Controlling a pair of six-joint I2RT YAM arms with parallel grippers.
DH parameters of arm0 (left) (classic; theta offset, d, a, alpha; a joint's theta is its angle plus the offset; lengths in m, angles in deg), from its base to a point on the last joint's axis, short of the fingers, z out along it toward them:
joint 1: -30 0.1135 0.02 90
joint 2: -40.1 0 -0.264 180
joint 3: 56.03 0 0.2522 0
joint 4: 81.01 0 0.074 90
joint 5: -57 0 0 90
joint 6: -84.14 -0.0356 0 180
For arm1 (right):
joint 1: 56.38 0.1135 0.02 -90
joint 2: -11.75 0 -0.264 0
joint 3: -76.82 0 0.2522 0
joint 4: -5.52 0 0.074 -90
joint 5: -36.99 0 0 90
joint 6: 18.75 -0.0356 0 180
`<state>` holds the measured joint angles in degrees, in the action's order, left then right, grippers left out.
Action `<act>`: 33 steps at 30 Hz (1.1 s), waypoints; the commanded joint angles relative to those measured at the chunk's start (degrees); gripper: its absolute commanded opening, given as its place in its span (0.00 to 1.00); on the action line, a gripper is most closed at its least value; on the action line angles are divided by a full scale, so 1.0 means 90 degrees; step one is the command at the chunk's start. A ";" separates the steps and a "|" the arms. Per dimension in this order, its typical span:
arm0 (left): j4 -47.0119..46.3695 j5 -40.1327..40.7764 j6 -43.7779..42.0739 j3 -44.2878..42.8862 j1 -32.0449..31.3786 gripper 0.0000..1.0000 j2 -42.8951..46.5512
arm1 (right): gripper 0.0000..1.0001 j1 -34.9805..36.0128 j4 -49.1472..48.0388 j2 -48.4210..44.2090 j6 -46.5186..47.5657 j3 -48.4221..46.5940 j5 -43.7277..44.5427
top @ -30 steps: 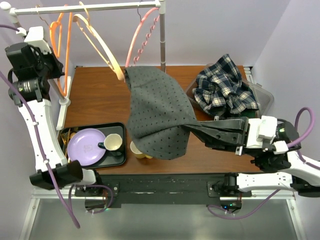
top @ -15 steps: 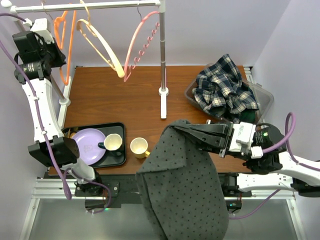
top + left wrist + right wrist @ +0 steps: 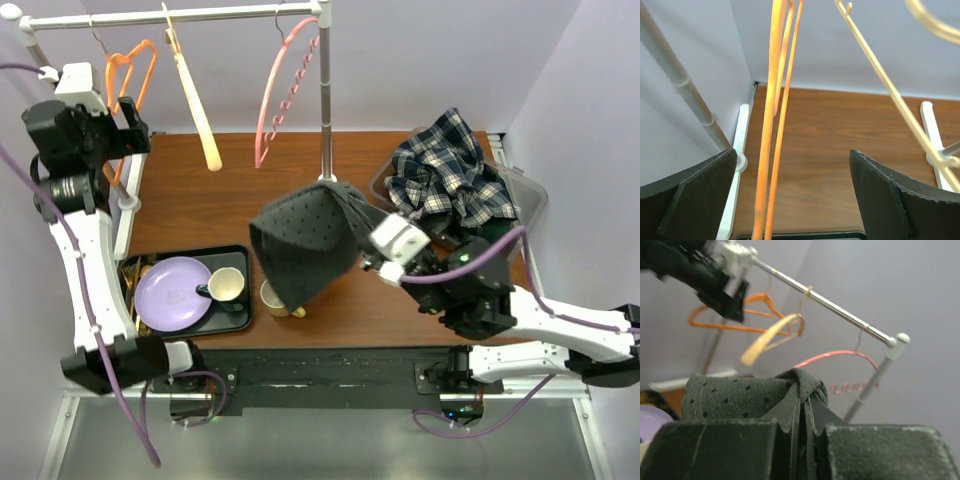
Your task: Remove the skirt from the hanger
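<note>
Now the right pincer (image 3: 355, 212) is pressed together on a bunched fold of the one grey dotted skirt (image 3: 300, 245), which hangs from it above the middle of the counter (image 3: 200, 200), clear of every hanger. The left pincer (image 3: 792, 185) is spread wide, its two fingers either side of the orange hanger (image 3: 125, 70) without touching it. Three hangers sit on the rail (image 3: 200, 15): orange, cream (image 3: 195, 100) and pink (image 3: 275, 100). One tray (image 3: 180, 253) carries one purple plate (image 3: 170, 290) and one mug (image 3: 226, 286). One yellow cup (image 3: 270, 298) stands partly under the skirt's hem. One plaid shirt (image 3: 450, 180) fills a bin (image 3: 530, 205).
</note>
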<state>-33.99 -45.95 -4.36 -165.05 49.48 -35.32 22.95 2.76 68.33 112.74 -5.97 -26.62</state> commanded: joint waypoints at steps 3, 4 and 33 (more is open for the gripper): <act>-0.0942 0.0491 0.0331 0.0975 0.0032 1.00 0.0986 | 0.00 -0.1134 -0.0541 0.0149 0.0684 -0.0649 0.0555; -0.0854 0.0530 0.0438 0.0956 0.0042 1.00 0.0997 | 0.00 -0.1419 -0.0384 0.0217 0.0344 -0.0882 0.0351; -0.2377 0.1087 0.1357 0.4100 0.0003 0.98 0.3829 | 0.00 -0.6939 0.0605 0.3635 0.0329 -0.5102 -0.0266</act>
<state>-50.28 -39.68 5.36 -130.59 49.48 -1.09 -37.75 12.82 99.54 111.91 -45.34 -27.06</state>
